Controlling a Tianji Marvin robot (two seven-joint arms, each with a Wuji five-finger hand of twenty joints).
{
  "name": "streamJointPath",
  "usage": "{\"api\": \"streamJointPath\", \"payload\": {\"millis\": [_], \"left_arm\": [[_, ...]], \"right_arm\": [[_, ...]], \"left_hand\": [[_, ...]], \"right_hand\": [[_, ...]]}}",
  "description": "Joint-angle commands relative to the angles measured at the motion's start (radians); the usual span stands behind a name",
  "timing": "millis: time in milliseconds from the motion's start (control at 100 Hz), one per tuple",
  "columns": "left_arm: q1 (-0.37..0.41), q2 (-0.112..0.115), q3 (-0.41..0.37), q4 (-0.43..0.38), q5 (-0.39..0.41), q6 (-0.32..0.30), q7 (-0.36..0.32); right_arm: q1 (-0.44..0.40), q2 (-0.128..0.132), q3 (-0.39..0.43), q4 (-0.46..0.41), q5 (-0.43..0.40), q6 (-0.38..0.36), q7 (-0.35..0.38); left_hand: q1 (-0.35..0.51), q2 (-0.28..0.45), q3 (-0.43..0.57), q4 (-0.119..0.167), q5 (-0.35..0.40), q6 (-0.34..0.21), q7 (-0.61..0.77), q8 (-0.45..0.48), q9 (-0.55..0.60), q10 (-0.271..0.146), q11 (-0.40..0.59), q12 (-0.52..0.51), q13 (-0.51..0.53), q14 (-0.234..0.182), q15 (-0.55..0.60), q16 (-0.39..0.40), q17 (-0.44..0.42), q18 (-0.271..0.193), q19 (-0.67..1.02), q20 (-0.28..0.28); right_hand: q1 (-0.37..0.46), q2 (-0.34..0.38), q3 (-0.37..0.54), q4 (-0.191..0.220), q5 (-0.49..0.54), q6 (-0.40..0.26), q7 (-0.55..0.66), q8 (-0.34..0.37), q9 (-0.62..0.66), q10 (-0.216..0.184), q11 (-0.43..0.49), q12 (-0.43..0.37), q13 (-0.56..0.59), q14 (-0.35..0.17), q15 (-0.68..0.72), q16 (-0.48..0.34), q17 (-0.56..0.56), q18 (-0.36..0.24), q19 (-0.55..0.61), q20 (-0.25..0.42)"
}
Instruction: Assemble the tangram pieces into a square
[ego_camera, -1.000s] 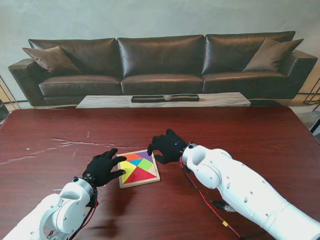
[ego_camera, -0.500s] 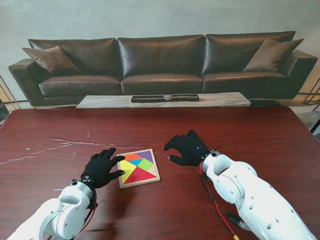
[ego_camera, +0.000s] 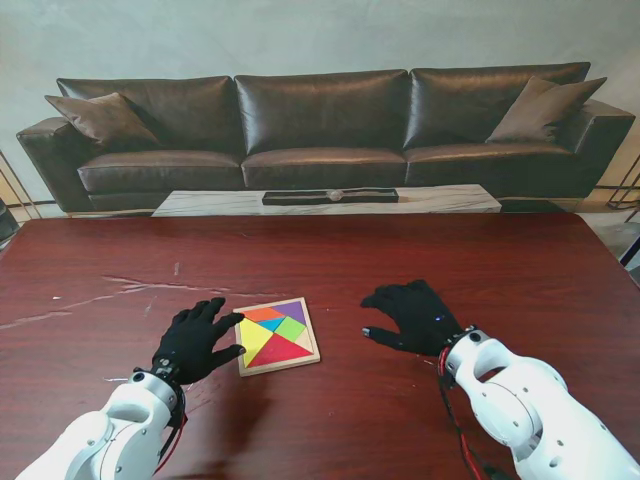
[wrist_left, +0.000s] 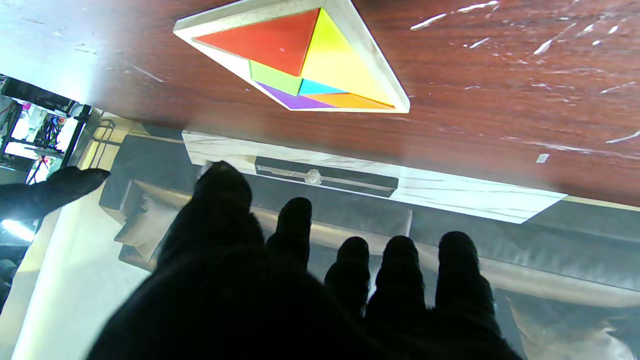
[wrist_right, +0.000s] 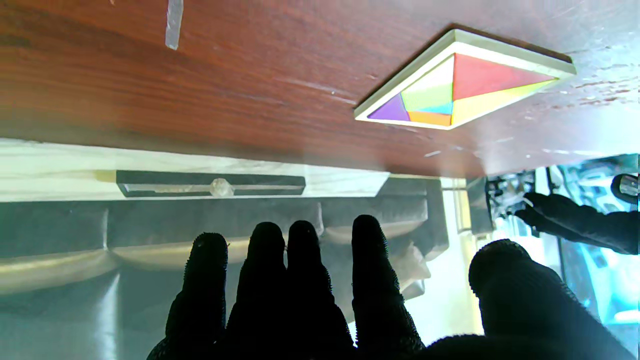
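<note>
A pale wooden tray (ego_camera: 297, 362) lies on the table between my hands, filled with coloured tangram pieces (ego_camera: 275, 333) that form a square: red, yellow, green, blue, orange, purple. The tray (wrist_left: 390, 80) and its pieces (wrist_left: 305, 55) show in the left wrist view, and the tray (wrist_right: 505, 47) with pieces (wrist_right: 450, 95) in the right wrist view. My left hand (ego_camera: 197, 338) hovers just left of the tray, fingers spread, holding nothing. My right hand (ego_camera: 412, 316) is well to the right of the tray, open and empty. Black gloved fingers (wrist_left: 295, 230) and fingers (wrist_right: 367, 250) fill both wrist views.
The dark red table (ego_camera: 520, 270) carries pale scratches (ego_camera: 150, 288) at the left. Beyond its far edge stand a low marble coffee table (ego_camera: 330, 200) and a dark leather sofa (ego_camera: 320, 130). A red cable (ego_camera: 458, 430) runs along my right forearm.
My right hand has drawn away from the tray's far right corner, moving right and nearer to me. My left hand has slipped slightly back toward me. The tray has not moved.
</note>
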Motion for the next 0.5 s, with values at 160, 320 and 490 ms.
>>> {"api": "streamJointPath", "payload": {"millis": [160, 320, 490], "left_arm": [[0.040, 0.000, -0.025, -0.026, -0.006, -0.017, -0.002], [0.042, -0.001, -0.033, -0.024, -0.016, -0.028, 0.001], [0.045, 0.001, -0.042, -0.025, -0.022, -0.031, -0.015]], "right_arm": [[-0.080, 0.010, 0.059, -0.028, 0.048, -0.036, 0.035], [-0.115, 0.010, 0.089, -0.038, 0.066, -0.045, 0.046], [-0.131, 0.011, 0.103, -0.035, 0.085, -0.048, 0.060]], "left_hand": [[-0.037, 0.017, -0.014, 0.042, -0.029, 0.014, -0.023, 0.005, -0.025, 0.013, -0.033, -0.011, -0.034, 0.007, -0.036, -0.013, -0.014, 0.008, -0.033, -0.003], [-0.044, 0.017, -0.012, 0.042, -0.030, 0.015, -0.028, 0.007, -0.026, 0.012, -0.035, -0.011, -0.034, 0.006, -0.038, -0.014, -0.012, 0.009, -0.042, -0.002], [-0.050, 0.016, -0.011, 0.042, -0.037, 0.021, -0.035, 0.008, -0.026, 0.013, -0.036, -0.011, -0.033, 0.003, -0.040, -0.015, -0.009, 0.010, -0.049, 0.001]], "right_hand": [[0.226, 0.150, -0.443, 0.044, -0.069, 0.058, -0.039, -0.047, -0.043, 0.026, -0.063, -0.034, -0.070, 0.019, -0.057, -0.038, -0.012, -0.035, -0.085, -0.068], [0.207, 0.151, -0.449, 0.047, -0.082, 0.080, -0.064, -0.063, -0.058, 0.042, -0.094, -0.047, -0.090, 0.025, -0.080, -0.055, -0.019, -0.038, -0.110, -0.083], [0.197, 0.153, -0.449, 0.048, -0.086, 0.091, -0.074, -0.069, -0.063, 0.044, -0.108, -0.053, -0.098, 0.024, -0.089, -0.060, -0.024, -0.038, -0.127, -0.093]]}}
